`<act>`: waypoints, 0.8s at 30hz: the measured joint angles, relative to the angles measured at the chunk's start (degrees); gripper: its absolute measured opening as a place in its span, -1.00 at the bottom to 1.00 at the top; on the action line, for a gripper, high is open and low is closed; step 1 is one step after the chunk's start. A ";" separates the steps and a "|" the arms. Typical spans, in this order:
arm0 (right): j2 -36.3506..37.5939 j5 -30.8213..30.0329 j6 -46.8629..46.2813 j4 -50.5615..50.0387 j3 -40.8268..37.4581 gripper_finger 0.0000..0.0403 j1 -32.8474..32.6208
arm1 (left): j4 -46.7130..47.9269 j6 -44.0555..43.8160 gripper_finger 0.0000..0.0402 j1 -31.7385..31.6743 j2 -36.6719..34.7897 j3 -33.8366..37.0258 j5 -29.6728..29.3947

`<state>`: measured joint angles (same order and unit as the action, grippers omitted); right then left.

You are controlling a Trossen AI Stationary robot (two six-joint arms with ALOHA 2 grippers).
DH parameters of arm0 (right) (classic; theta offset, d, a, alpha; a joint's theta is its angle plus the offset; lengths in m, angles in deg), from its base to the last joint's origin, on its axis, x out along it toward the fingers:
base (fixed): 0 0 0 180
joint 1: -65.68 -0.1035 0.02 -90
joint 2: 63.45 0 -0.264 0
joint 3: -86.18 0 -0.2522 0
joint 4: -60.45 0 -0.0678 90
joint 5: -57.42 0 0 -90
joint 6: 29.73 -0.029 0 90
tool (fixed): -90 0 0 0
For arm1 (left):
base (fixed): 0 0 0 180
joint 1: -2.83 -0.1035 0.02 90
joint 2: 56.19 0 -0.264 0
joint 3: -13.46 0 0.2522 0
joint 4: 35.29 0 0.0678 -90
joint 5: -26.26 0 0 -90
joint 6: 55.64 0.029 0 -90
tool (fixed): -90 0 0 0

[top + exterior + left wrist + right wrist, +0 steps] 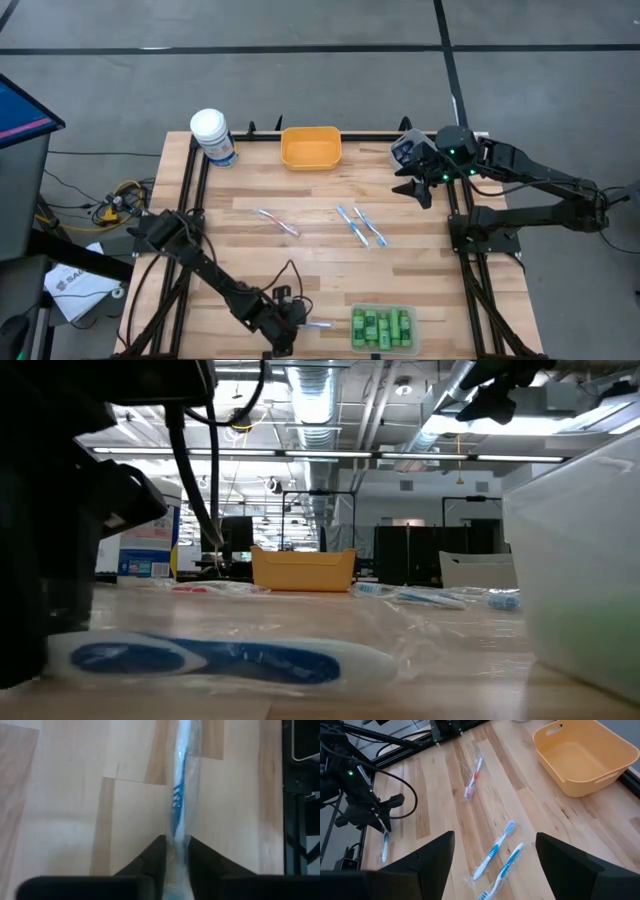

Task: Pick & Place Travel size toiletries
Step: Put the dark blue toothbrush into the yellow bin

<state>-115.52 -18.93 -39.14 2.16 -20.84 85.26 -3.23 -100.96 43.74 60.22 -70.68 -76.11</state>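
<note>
Pinching a wrapped blue toothbrush (178, 800) at the table's (300, 260) near edge, left gripper (290, 318) fingers closed on it | right gripper (495, 865) spread wide, empty, far corner | canister (212, 136) label unreadable

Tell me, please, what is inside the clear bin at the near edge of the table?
The clear bin holds rows of bright green small bottles, packed close together. Whether anything lies beneath them cannot be seen, because the bottles cover the bin's floor.
</note>
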 joint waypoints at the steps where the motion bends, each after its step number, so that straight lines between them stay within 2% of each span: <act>1: 0.00 0.01 0.31 0.00 0.00 0.34 0.00 | 0.16 0.00 -0.73 -0.27 -0.02 0.02 0.37; 5: 0.00 0.00 0.41 0.14 0.00 0.34 0.00 | 0.31 -0.14 -0.94 -1.81 -1.41 0.21 2.47; 10: 0.00 0.02 0.96 0.62 0.00 0.34 0.00 | 4.83 0.29 -0.90 -4.13 -5.73 1.47 2.27; 14: 0.00 0.00 1.05 1.11 0.00 0.34 0.05 | 12.70 2.05 -0.90 -7.02 -11.76 3.33 0.33; 16: 0.01 -0.01 1.03 1.61 0.00 0.34 0.09 | 14.15 3.71 -0.93 -9.39 -15.94 4.73 -2.38; 19: 0.02 -0.11 1.04 2.08 0.00 0.34 0.09 | 13.78 6.33 -0.95 -14.82 -23.18 6.80 -9.53; 22: 0.00 -0.17 1.29 3.12 -0.02 0.34 0.09 | 13.88 8.84 -0.93 -22.10 -29.76 8.27 -17.57; 24: 0.00 -0.20 2.71 4.38 -0.02 0.34 0.07 | 13.23 11.94 -0.92 -28.15 -33.81 8.35 -20.46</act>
<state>-115.52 -19.13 -36.42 6.54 -20.86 85.32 10.00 -89.02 15.58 26.41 -62.33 -96.57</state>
